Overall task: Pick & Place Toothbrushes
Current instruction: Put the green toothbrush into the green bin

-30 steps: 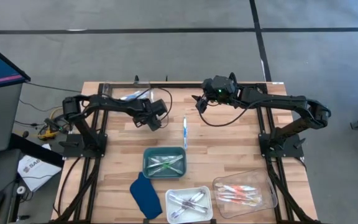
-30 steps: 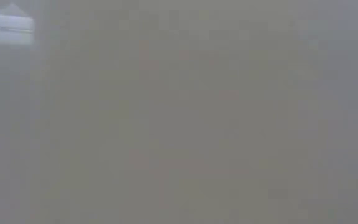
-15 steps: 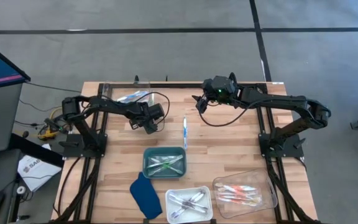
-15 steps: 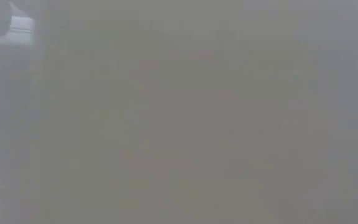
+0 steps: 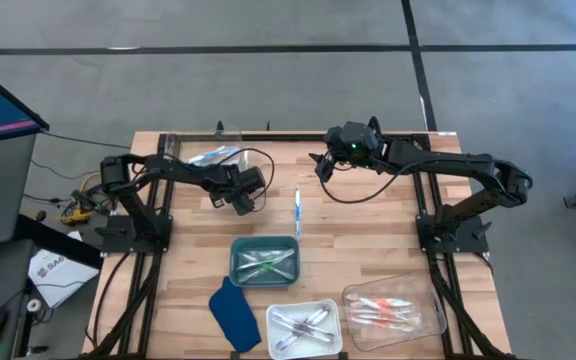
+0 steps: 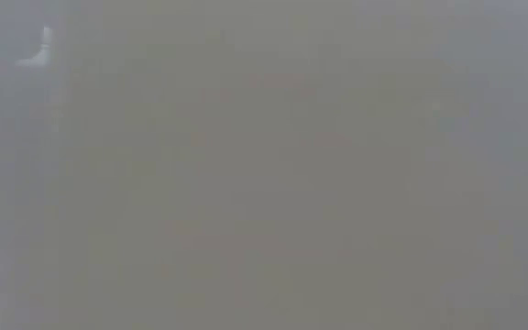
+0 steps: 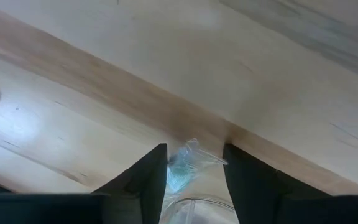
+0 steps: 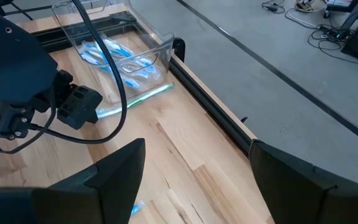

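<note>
A teal toothbrush (image 8: 137, 98) in a clear wrapper lies on the table along the right wall of a clear tray (image 8: 161, 48) that holds blue toothbrushes (image 8: 114, 55). My left gripper (image 7: 194, 180) points steeply down over one end of it, with the wrapped end (image 7: 182, 165) between its parted fingers. A second blue toothbrush (image 5: 298, 210) lies on the wood at mid-table. My right gripper (image 8: 197, 186) hangs open above the table's far middle (image 5: 320, 165), holding nothing. The low view shows only grey haze. My left gripper stands astride the teal toothbrush's wrapped end (image 7: 185, 160), coming from above at a steep slant. The wrapper's crinkled edge reaches one finger (image 7: 151, 177). Whether the fingers press on it, I cannot tell. The toothbrush lies flat on the table.
Toward the near edge stand a green tray (image 5: 265, 260) with green toothbrushes, a white tray (image 5: 303, 328) with purple-grey ones and a clear tray (image 5: 393, 310) with pink-orange ones. A dark blue cloth piece (image 5: 233, 315) lies beside them. A black rail (image 8: 210, 106) runs along the far edge.
</note>
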Robot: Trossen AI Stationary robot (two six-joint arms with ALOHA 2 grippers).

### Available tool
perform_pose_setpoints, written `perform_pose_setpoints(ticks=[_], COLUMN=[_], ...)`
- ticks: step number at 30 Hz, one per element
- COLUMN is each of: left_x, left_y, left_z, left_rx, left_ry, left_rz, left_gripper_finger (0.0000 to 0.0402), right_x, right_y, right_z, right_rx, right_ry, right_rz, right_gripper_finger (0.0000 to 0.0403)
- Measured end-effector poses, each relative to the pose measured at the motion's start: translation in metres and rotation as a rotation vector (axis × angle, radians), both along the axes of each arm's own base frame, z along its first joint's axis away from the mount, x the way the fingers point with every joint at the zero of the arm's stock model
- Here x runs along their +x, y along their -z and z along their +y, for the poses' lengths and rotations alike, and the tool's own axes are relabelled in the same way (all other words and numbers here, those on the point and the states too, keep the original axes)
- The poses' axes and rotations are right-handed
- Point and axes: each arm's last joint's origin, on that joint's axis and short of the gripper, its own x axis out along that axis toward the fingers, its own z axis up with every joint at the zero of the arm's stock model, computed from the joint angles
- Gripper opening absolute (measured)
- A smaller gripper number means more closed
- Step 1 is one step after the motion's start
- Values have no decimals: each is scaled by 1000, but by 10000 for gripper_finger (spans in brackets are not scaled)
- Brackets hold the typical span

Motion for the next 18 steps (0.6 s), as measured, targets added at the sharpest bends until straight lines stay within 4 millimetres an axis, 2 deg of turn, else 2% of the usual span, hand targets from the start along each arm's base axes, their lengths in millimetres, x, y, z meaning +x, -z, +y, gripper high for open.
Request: perform_pose_setpoints(ticks=[18], left_x=[9], left_y=[0], left_z=[-22], left_rx=[-5], left_ry=[82], left_rz=[-28], left_gripper_finger=[122], right_x=[0], right_y=[0], right_z=[0], right_rx=[2], right_ry=[1], right_rz=[1], right_gripper_finger=[281])
